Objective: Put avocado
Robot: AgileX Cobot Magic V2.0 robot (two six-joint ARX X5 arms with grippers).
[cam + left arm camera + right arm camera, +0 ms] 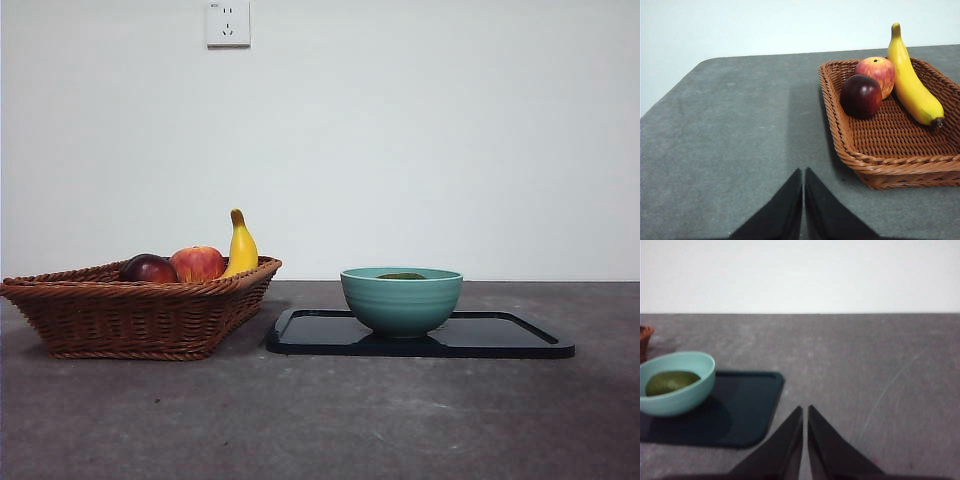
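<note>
Inside the teal bowl (401, 298), the avocado (670, 381) is lying low, only its dark green top peeking above the rim in the front view. That bowl is sitting on the black tray (500, 338), which is resting on the grey table (320, 420) just beside the wicker basket (130, 315). The basket is holding a dark red-purple fruit (861, 95), a red apple (877, 72) touching it, and a banana (910, 80) leaning along the far side. Neither arm is reaching into the front view. The left gripper (803, 172) is hovering over bare table near the basket, its jaws pressed together and holding nothing. The right gripper (805, 410) is hanging over the table beside the tray's corner, its jaws likewise closed on nothing.
</note>
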